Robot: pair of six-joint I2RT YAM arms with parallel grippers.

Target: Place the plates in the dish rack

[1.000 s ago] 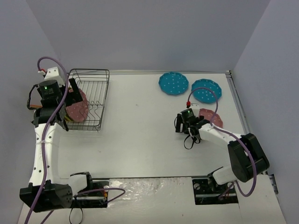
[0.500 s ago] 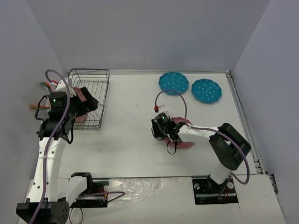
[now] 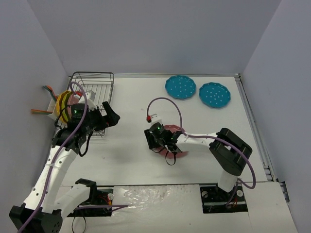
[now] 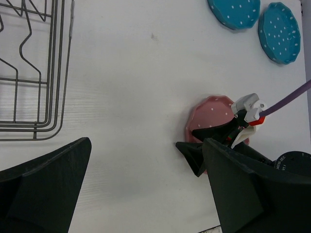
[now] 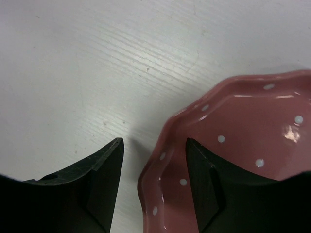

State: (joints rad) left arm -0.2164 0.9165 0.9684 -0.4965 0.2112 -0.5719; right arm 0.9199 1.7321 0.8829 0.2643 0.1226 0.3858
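Note:
A pink dotted plate [image 3: 176, 141] lies flat on the table's middle; it also shows in the left wrist view [image 4: 214, 114]. My right gripper [image 3: 155, 140] is low at its left rim. In the right wrist view the gripper [image 5: 154, 145] is open and straddles the plate's rim [image 5: 233, 126], one finger inside the plate and one on the table. My left gripper [image 3: 111, 118] is open and empty [image 4: 146, 145], above the table just right of the black wire dish rack [image 3: 99, 82]. A yellow-green plate [image 3: 61, 103] and other plates stand at the rack's left, partly hidden. Two teal plates [image 3: 180, 86] [image 3: 214, 94] lie at the back.
A white holder with utensils [image 3: 48, 104] sits on the rack's left side. The rack's near corner shows in the left wrist view [image 4: 34, 73]. A purple cable [image 3: 167, 104] loops above the right wrist. Walls close the table on three sides.
My left gripper left the rack and swung right over the table. My right gripper moved left across the table, and the pink plate moved with it from the right side to the middle.

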